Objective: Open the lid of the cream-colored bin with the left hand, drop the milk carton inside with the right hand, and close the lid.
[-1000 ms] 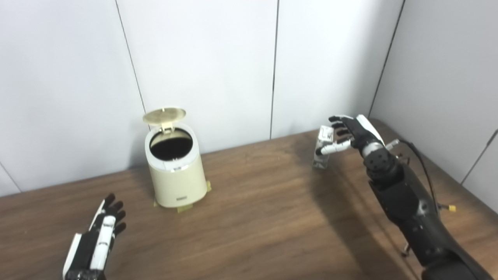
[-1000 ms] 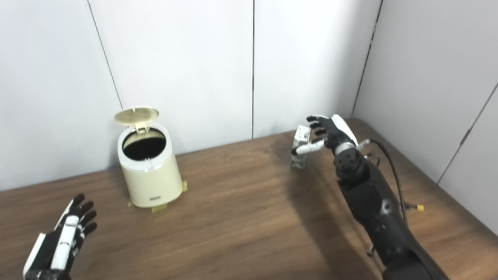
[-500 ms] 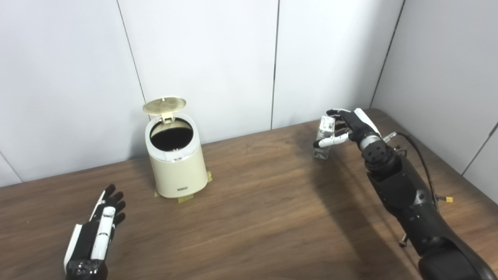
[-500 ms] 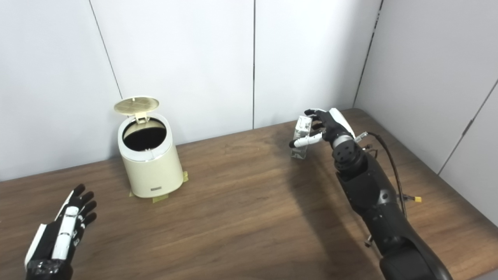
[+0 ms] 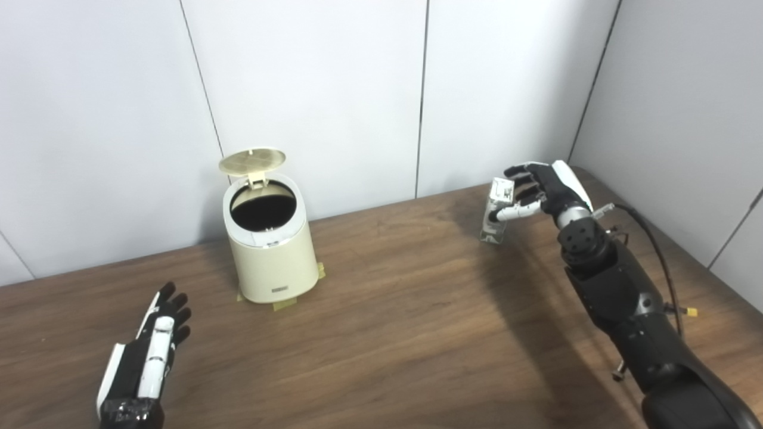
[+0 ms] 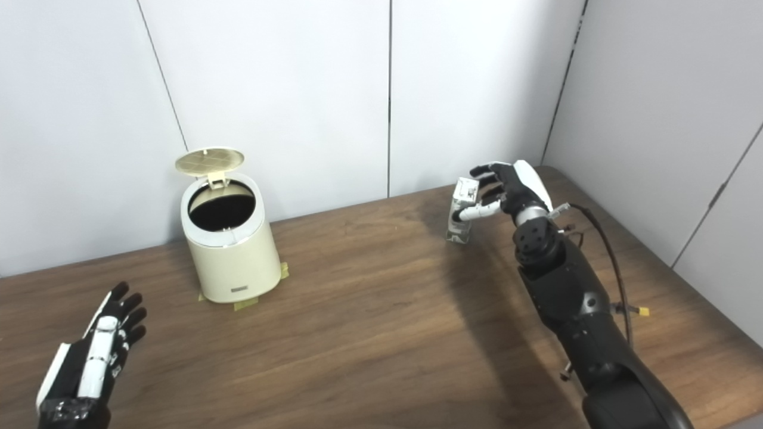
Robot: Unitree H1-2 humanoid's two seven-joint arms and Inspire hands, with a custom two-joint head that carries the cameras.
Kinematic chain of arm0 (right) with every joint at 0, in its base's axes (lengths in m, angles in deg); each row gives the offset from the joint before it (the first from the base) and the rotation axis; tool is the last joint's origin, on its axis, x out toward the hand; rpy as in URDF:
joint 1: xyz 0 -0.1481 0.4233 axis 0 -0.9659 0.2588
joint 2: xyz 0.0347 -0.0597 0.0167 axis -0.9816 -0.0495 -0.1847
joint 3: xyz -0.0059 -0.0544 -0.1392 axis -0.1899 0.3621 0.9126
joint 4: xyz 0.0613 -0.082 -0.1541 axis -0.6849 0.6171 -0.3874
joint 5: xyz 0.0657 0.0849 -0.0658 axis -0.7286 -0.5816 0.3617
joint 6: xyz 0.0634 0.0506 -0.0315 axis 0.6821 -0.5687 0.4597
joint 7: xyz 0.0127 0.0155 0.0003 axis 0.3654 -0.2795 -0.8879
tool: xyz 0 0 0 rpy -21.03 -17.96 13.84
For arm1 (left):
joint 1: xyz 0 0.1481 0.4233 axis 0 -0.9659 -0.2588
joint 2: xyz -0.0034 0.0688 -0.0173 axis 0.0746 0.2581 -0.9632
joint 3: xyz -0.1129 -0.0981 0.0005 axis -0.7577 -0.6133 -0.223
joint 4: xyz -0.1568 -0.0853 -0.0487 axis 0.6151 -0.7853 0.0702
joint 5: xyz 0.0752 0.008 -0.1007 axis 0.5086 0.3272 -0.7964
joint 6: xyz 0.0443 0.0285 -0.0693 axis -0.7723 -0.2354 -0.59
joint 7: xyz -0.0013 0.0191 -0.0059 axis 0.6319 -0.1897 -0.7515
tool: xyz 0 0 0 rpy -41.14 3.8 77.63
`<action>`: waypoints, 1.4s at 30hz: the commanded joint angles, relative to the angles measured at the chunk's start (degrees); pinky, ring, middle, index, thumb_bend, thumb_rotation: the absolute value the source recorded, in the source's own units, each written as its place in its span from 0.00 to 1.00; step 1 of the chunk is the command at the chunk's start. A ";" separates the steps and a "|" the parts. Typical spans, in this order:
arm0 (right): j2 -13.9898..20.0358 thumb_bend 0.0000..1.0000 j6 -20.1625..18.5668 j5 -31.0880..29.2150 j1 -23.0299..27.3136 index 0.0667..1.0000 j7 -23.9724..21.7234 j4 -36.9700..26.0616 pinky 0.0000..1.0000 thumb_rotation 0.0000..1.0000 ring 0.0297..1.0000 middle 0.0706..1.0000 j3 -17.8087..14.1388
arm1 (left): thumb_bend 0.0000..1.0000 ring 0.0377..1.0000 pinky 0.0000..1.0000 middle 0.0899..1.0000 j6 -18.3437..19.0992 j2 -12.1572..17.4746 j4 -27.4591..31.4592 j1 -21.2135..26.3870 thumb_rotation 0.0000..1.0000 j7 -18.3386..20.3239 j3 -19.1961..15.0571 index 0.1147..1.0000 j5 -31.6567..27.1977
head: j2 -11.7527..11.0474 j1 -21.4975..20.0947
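Note:
The cream-colored bin (image 5: 271, 262) stands at the back left of the wooden table (image 5: 387, 333). Its round lid (image 5: 251, 159) is tipped up and back, and the dark inside shows. The small milk carton (image 5: 493, 223) stands upright on the table at the back right. My right hand (image 5: 539, 187) wraps the carton's upper part, thumb across the front and fingers curled behind it. My left hand (image 5: 143, 363) is held open above the table at the front left, well clear of the bin.
Yellow tape tabs (image 5: 285, 304) stick out under the bin's base. White wall panels close off the back and the right side (image 5: 685, 119). A black cable (image 5: 656, 238) runs along my right forearm. Bare tabletop lies between the bin and the carton.
My right hand's fingers and thumb have closed in around the carton's top. The carton still stands in the same spot. The left hand and the bin have not moved; the camera tilted slightly.

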 commanded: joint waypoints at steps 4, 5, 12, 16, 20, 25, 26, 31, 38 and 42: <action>0.69 0.54 4.51 1.50 2.22 0.46 4.67 -0.17 0.36 0.00 0.39 0.39 -0.07 | 0.49 0.94 0.93 0.95 -0.85 0.13 2.72 1.26 0.94 -0.45 -0.20 0.99 -0.21 | 0.29 -0.29; 0.57 0.53 4.23 1.32 2.23 0.45 4.56 -0.21 0.34 0.00 0.38 0.38 -0.04 | 0.49 0.94 0.94 0.95 -0.72 0.16 2.74 1.29 0.93 -0.33 -0.17 0.99 -0.31 | 0.29 -0.29; 0.46 0.53 6.18 0.47 1.84 0.46 2.71 0.29 0.37 0.00 0.40 0.40 1.41 | 0.50 0.95 0.94 0.96 -0.02 0.47 3.20 1.31 0.96 -0.05 0.18 1.00 -0.07 | 0.45 -0.25; 0.08 0.53 6.36 0.47 1.80 0.47 2.56 0.17 0.40 0.00 0.42 0.42 1.75 | 0.51 0.94 0.93 0.95 -0.10 0.50 3.34 1.40 0.96 -0.16 0.20 0.99 0.01 | 0.50 -0.27; -0.12 0.52 7.12 0.42 1.71 0.47 2.89 -0.15 0.40 0.00 0.41 0.44 1.64 | 0.49 0.93 0.92 0.95 -0.04 0.42 3.38 1.55 0.97 -0.52 0.10 0.98 0.31 | 0.53 -0.22; -0.72 0.52 7.52 0.57 0.53 0.47 4.22 -4.57 0.38 0.00 0.40 0.45 0.59 | 0.51 0.94 0.93 0.95 0.04 0.41 3.13 1.59 0.95 -0.23 -0.13 0.98 -0.43 | 0.58 0.25; -0.74 0.52 7.85 0.78 0.22 0.46 4.60 -5.59 0.38 0.00 0.40 0.44 0.44 | 0.51 0.94 0.93 0.95 0.07 0.47 3.15 1.58 0.95 -0.20 -0.07 0.99 -0.35 | 0.58 0.25; -1.80 0.52 4.29 0.97 -1.36 0.47 4.05 -13.93 0.40 0.00 0.41 0.45 -0.96 | 0.51 0.93 0.92 0.95 0.18 0.41 3.30 1.57 0.95 -0.30 0.09 0.98 -0.09 | 0.59 1.36; -4.52 0.52 2.57 3.91 -3.25 0.46 4.42 -25.53 0.40 0.00 0.42 0.45 -0.67 | 0.53 0.93 0.92 0.94 -0.81 -0.02 2.40 1.43 0.92 -0.40 0.58 0.97 0.11 | 0.31 3.11; -6.43 0.52 4.35 5.64 -3.37 0.45 4.83 -29.48 0.41 0.00 0.42 0.46 0.16 | 0.52 0.93 0.92 0.93 -1.34 -0.12 2.20 1.17 0.92 -0.49 1.04 0.97 0.45 | 0.20 4.19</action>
